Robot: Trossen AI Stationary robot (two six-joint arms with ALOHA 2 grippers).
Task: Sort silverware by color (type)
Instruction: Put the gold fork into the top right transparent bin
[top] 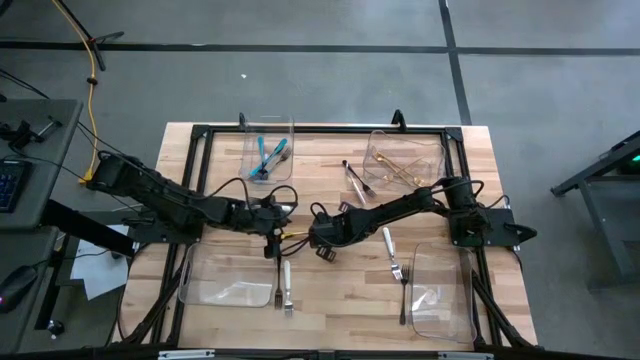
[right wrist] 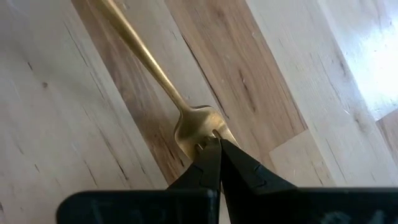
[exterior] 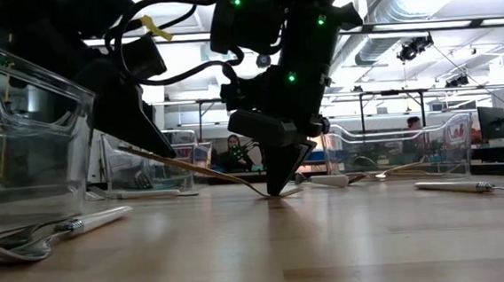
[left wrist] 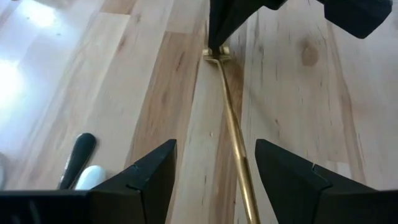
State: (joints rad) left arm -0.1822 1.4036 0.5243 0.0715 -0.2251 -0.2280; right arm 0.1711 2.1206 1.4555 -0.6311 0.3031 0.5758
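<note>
Under right fingers [right wrist: 219, 163]: gold fork [right wrist: 163, 87] tines hidden.

Gold fork [right wrist: 186, 118] mid-table, tines down on the wood, handle tilted upward; teal-handled utensils [top: 268, 157] in a clear bin [top: 250, 135] beyond the fork; gold pieces [top: 400, 168] in another bin; dark steel pair [top: 356, 180] between those bins; white-handled fork [top: 391, 250] and white-handled utensil [top: 285, 283] nearer the front edge.
</note>
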